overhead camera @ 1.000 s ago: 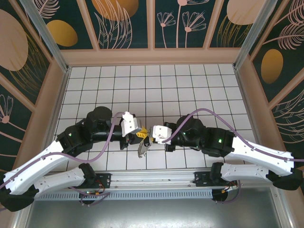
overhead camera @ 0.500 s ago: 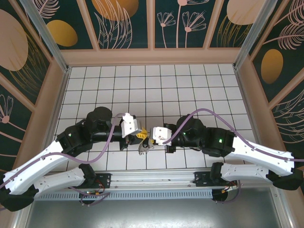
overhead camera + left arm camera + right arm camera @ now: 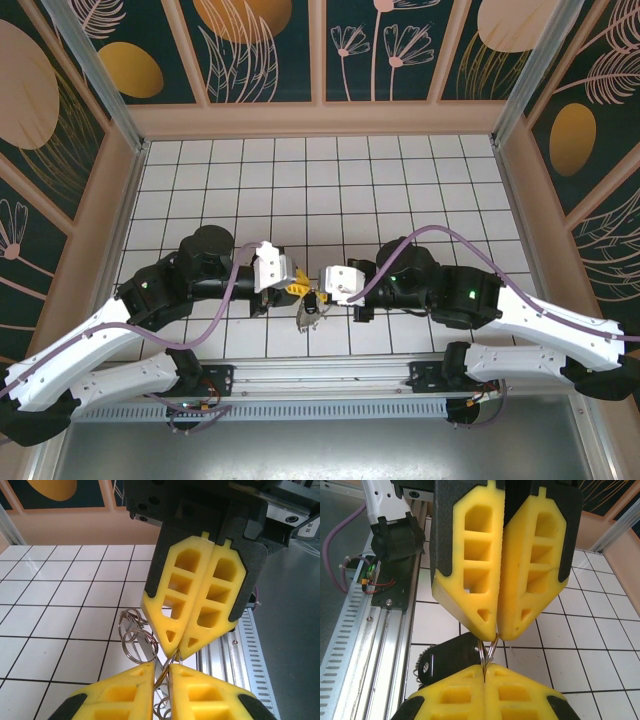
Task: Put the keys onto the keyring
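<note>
We find the left gripper (image 3: 297, 288) and right gripper (image 3: 320, 294) tip to tip, the right pinched closed on the keyring (image 3: 134, 636) wire, the left slightly open around it; the keys (image 3: 445, 662) hang just beneath them.

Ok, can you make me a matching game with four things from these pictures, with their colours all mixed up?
Things:
1. left tool's fingers
2. keyring
3. cable on the right arm
4. table

Colours:
a. purple
b. white tiles with dark lines
c. silvery
d. yellow

Pairs: 1-d, 2-c, 3-a, 4-b
</note>
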You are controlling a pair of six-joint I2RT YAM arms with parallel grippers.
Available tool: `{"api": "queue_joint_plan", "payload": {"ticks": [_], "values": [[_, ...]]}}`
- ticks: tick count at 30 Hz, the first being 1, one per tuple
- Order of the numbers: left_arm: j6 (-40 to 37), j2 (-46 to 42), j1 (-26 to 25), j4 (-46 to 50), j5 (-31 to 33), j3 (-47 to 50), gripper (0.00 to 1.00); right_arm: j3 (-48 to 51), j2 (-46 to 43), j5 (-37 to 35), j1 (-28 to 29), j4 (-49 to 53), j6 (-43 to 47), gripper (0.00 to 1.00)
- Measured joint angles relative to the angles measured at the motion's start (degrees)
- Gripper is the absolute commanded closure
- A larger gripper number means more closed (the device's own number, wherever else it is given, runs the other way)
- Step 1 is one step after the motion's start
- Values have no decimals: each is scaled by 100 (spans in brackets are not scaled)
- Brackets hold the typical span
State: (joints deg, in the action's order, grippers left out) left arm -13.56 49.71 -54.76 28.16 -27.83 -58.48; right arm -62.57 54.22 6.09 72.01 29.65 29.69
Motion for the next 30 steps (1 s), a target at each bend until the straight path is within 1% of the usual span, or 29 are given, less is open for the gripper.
{"api": "queue_joint_plan", "payload": {"ticks": [3,7,12,14,15,19,22,24,26,30], "values": [[-17,7,-2,28,-20,0,83,-37,17,7,0,-26,0,100],[-37,28,-2,61,-20,0,84,-109,85,42,0,-70,0,100],[-59,33,-13,116,-20,2,89,-111,136,42,-2,-72,0,100],[-59,31,-17,131,-22,2,97,-114,140,37,-2,-72,-4,100],[-70,31,-31,153,-26,2,100,-116,149,17,-2,-70,-17,100],[-125,24,-33,199,0,2,100,-116,177,-4,-2,-66,-22,100],[-118,-17,-33,181,11,15,100,-116,173,-22,0,-87,-63,86],[-92,-120,-33,92,26,68,100,-103,133,-37,2,-201,-162,75],[-37,-273,-33,24,26,153,100,-35,20,-66,9,-398,-186,71],[55,-476,-35,-205,83,317,100,81,-232,-116,11,-608,-273,66]]}}
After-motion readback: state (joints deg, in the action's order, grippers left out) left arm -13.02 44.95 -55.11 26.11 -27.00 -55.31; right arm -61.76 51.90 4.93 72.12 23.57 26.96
